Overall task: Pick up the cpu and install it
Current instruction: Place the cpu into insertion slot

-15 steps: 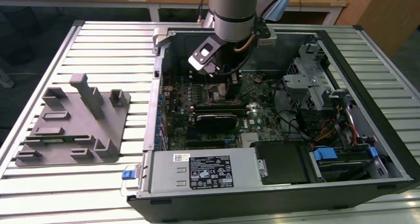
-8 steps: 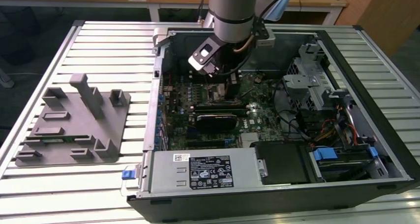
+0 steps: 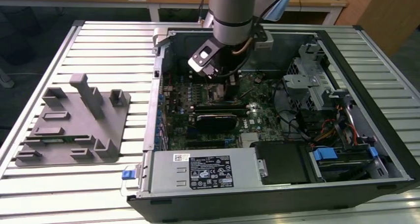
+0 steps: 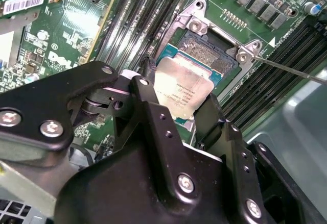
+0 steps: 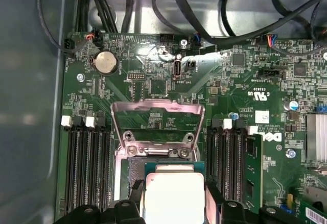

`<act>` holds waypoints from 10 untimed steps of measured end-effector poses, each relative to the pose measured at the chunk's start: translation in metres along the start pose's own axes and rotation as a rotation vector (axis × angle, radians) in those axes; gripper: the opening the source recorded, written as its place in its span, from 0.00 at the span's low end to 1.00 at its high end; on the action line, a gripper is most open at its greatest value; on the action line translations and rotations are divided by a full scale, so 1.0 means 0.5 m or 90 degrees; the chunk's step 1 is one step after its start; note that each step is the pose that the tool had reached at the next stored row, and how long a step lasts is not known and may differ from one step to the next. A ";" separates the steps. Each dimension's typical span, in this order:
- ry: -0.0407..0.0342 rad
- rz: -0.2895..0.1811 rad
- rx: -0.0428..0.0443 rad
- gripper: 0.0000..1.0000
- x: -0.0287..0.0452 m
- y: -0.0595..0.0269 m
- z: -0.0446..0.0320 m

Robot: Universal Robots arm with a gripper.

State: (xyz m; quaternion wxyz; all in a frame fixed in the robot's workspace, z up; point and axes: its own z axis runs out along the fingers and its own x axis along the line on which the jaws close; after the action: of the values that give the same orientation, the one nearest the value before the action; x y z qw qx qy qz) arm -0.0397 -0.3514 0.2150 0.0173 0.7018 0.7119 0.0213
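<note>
My hand (image 4: 178,104) is gripping the cpu (image 4: 183,89) by two opposite edges, holding it low over the open socket (image 4: 203,48) on the motherboard (image 3: 262,118), inside the case (image 3: 262,202) lying on the tabletop (image 3: 98,47). I cannot tell whether it is touching.

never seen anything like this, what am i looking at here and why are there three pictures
A grey robot arm reaches into an open black computer case lying on a slatted metal table; the exterior view shows this from outside. A grey moulded plastic holder sits on the table at that view's left. The two wrist views come from cameras riding on the arm, looking down at the green motherboard. In both, the black two-fingered pincer grips a small flat square cpu with a shiny silver top by its sides, over the metal-framed socket, whose hinged cover stands open.
</note>
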 end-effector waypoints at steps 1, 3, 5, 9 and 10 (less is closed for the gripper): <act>0.0000 0.001 0.0000 0.55 0.000 -0.001 0.001; -0.0001 0.002 0.0001 0.55 0.000 -0.002 0.003; -0.0001 0.003 0.0006 0.55 0.002 -0.003 0.006; -0.0001 0.003 0.0024 0.55 0.005 -0.003 0.012; -0.0002 0.003 0.0027 0.55 0.006 -0.003 0.013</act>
State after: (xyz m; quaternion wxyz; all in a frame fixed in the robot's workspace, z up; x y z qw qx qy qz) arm -0.0412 -0.3483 0.2083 0.0159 0.7036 0.7101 0.0197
